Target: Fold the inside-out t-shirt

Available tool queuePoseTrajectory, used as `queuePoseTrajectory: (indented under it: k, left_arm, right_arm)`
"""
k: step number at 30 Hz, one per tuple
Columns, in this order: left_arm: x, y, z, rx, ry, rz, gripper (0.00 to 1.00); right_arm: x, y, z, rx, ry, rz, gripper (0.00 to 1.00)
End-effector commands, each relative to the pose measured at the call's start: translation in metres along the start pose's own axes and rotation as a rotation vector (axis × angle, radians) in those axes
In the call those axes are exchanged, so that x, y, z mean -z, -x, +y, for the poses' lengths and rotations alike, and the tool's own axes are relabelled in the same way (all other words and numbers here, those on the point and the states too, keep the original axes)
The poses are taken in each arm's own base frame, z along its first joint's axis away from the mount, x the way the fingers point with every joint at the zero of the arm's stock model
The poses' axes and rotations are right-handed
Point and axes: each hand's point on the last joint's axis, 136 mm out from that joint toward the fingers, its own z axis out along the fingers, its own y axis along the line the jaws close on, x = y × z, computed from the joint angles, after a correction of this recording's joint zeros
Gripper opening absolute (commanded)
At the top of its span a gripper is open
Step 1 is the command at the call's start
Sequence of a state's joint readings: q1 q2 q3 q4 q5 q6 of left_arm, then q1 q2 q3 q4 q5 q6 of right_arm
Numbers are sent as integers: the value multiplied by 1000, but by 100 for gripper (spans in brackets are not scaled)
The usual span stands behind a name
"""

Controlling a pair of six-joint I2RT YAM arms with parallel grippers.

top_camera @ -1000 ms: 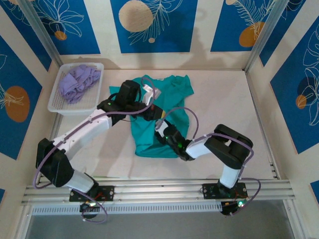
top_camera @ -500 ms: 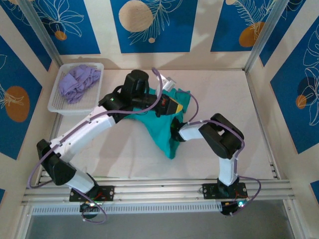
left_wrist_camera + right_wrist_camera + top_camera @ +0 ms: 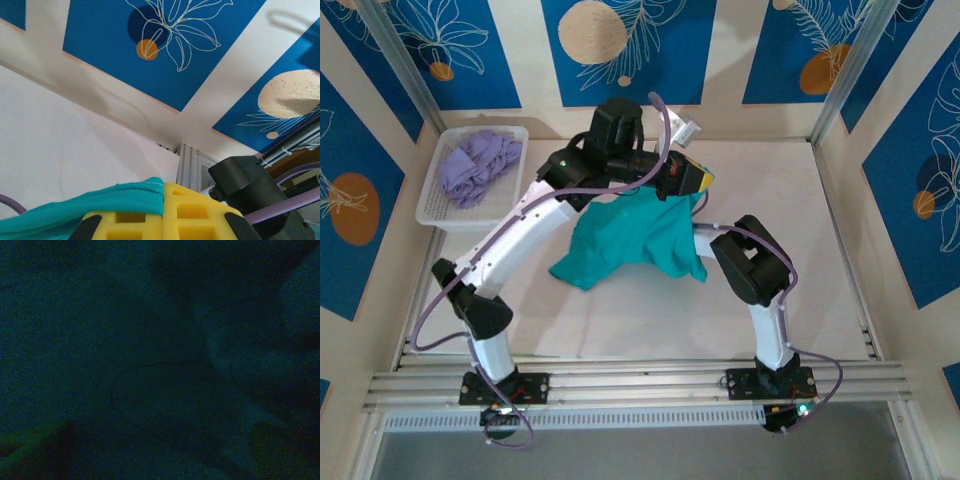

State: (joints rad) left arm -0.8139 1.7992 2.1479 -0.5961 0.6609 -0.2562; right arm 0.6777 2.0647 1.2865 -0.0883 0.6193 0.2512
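1. Since the earlier frame the left gripper point(image 3: 692, 180) has gone farther toward the back wall and to the right. It has drawn the teal-green short-sleeved cotton t-shirt point(image 3: 630, 235) up with it, and the shirt's low tip has swung from the middle of the table over to the left.
2. At far left a white plastic mesh basket point(image 3: 435, 215) sits on the white table point(image 3: 790, 200) against the wall, with a crumpled lavender-purple garment point(image 3: 475, 165) inside it, well apart from the shirt.
3. The white left arm point(image 3: 520, 235) stretches diagonally from its base to the far middle of the table.
4. In the left wrist view the yellow foam pads point(image 3: 172, 212) are clamped tight on a hemmed edge of the t-shirt point(image 3: 100, 202).
5. The shirt hangs from that grip as a bunched, slanting sheet. Its high end is at the pads and its lower left corner is down on the table.
6. The right arm point(image 3: 755, 265) bends inward and its forearm runs under the shirt's right edge.
7. The right gripper is covered by cloth. The right wrist view gives dark teal fabric point(image 3: 150, 340) close up, and those jaws are apart.
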Motion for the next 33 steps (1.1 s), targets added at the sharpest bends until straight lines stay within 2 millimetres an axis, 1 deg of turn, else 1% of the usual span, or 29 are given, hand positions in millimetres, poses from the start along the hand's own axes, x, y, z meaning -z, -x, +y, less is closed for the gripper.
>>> queuePoseTrajectory:
  k: [1, 2, 3, 5, 6, 8, 9, 10, 12, 13, 15, 18, 20, 22, 23, 25, 26, 28, 30, 31, 33]
  left_arm:
    - [26, 33, -37, -145, -30, -73, 0]
    - [30, 38, -37, -156, -15, -87, 0]
    - [35, 42, -36, -165, 3, -99, 0]
    - [44, 46, -30, -177, 46, -117, 0]
    - [50, 47, -26, -177, 75, -123, 0]
    - [61, 48, -11, -165, 152, -145, 0]
    - [66, 47, -2, -158, 189, -156, 0]
    - [73, 46, 11, -142, 241, -171, 0]
    - [91, 44, 39, -93, 342, -208, 0]
    - [105, 44, 55, -60, 403, -232, 0]
    - [134, 39, 87, -5, 534, -269, 0]
    - [191, 22, 136, 82, 758, -325, 0]
    - [229, 6, 166, 149, 893, -358, 0]
    - [255, -17, 192, 210, 993, -362, 0]
    - [265, -28, 203, 239, 1038, -361, 0]
    - [271, -49, 219, 273, 1090, -336, 0]
    - [265, -58, 223, 278, 1080, -312, 0]
    - [244, -72, 227, 297, 995, -290, 0]
    - [217, -81, 227, 304, 879, -279, 0]
    - [203, -83, 226, 302, 825, -269, 0]
    - [183, -88, 225, 302, 755, -245, 0]
  right_arm:
    - [-12, -64, -1, 5, 31, 299, 91]
    - [-13, -68, -1, 1, 37, 325, 91]
    - [-14, -72, -1, 2, 43, 353, 86]
    - [-13, -75, -1, 5, 56, 376, 82]
    - [-11, -73, -2, 0, 64, 374, 72]
    - [-7, -67, -4, -13, 81, 359, 44]
    - [-5, -63, -4, -13, 95, 346, 36]
    - [0, -55, -2, -10, 117, 322, 24]
    - [12, -38, -2, -4, 152, 267, 5]
    - [21, -29, -2, 1, 171, 230, 0]
    - [41, -14, -1, 7, 218, 158, 0]
    - [72, -1, -4, -18, 304, 75, 0]
    - [93, 6, -2, -36, 383, 11, 0]
    - [110, 14, 0, -56, 453, -51, 0]
    - [119, 22, 1, -69, 484, -96, 0]
    - [139, 41, 5, -105, 548, -183, 0]
    - [148, 51, 8, -115, 583, -220, 0]
    - [168, 73, 17, -121, 660, -295, 0]
    - [189, 96, 31, -121, 755, -354, 0]
    - [197, 105, 37, -117, 785, -372, 0]
    - [210, 120, 45, -109, 834, -404, 0]
